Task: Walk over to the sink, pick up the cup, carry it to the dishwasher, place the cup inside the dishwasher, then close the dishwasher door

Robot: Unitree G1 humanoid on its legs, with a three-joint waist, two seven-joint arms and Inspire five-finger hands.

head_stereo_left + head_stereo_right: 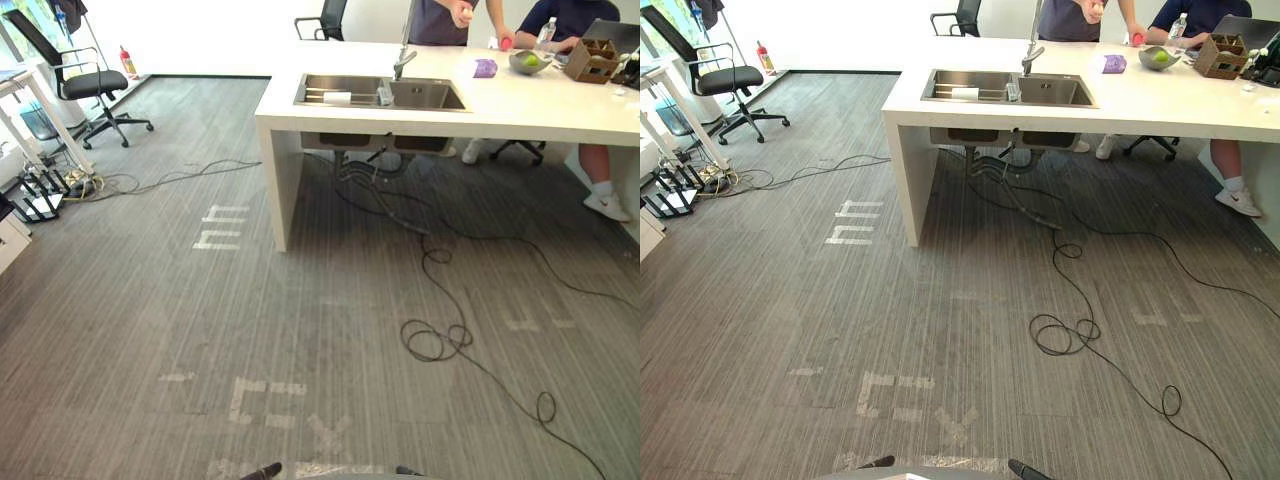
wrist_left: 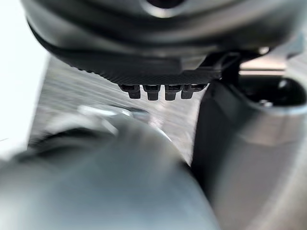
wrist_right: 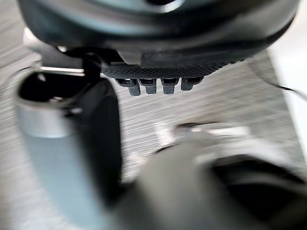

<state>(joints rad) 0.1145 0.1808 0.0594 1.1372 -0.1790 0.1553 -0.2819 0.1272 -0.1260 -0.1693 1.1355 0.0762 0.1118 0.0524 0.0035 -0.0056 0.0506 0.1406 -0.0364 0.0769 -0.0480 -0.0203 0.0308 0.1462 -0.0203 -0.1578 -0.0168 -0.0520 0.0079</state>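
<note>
Grey floor (image 1: pixel 300 330) meets white table (image 1: pixel 560 112) with sink (image 1: pixel 432 96); left robot hand (image 2: pixel 151 91) and right robot hand (image 3: pixel 169 86) hang relaxed, empty.

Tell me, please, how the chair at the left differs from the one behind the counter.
The left chair stands in the open, seen whole from backrest to wheeled base; the far chair is behind the counter, which hides all but its backrest and an armrest. The left chair's seat is empty; the far chair's seat is hidden. Both are black with armrests.
</note>
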